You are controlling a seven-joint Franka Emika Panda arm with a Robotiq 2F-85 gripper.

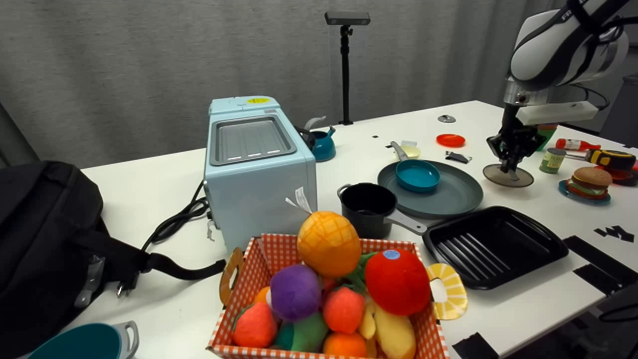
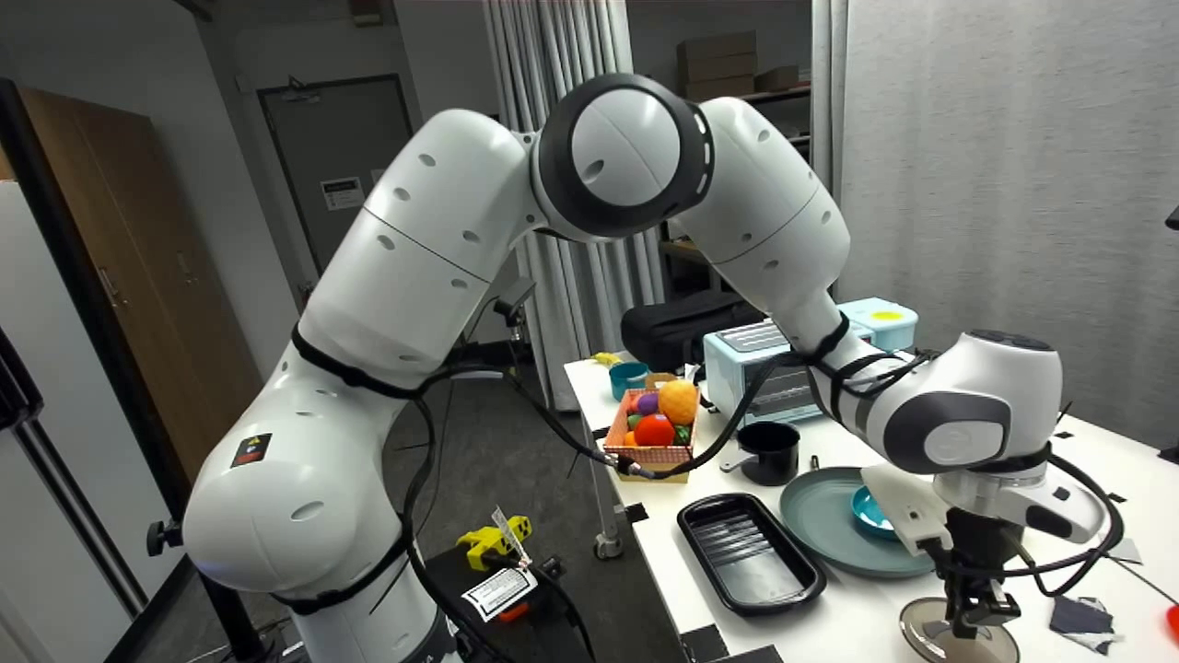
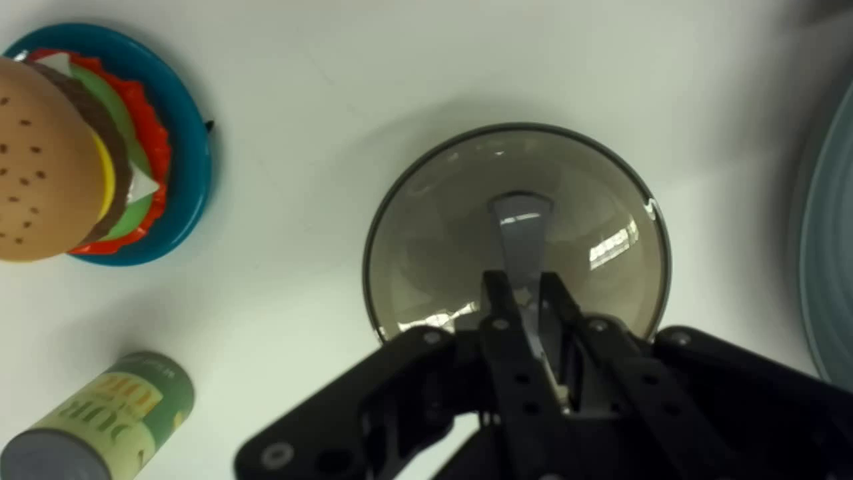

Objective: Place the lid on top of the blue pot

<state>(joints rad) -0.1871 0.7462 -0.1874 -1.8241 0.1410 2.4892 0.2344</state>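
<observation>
The lid (image 1: 518,179) is a round tinted see-through disc with a dark rim and a grey handle. It also shows in an exterior view (image 2: 921,626) and in the wrist view (image 3: 426,220). My gripper (image 3: 523,287) has its fingers closed on both sides of the lid's handle; it also shows in an exterior view (image 1: 509,164). A shadow shows beside the lid's rim; its height above the table is hard to tell. The blue pot (image 1: 417,180), shallow and teal with a grey handle, sits uncovered on the dark platter (image 1: 461,194), beside my gripper. The arm partly hides the pot in an exterior view (image 2: 868,514).
A toy burger on a blue plate (image 3: 190,200) and a green can (image 3: 120,413) stand near the lid. A black grill tray (image 1: 498,244), a black pot (image 1: 369,219), a fruit basket (image 1: 261,249) and a toaster (image 1: 261,194) are around the platter. A small grey disc (image 1: 446,118) lies farther back.
</observation>
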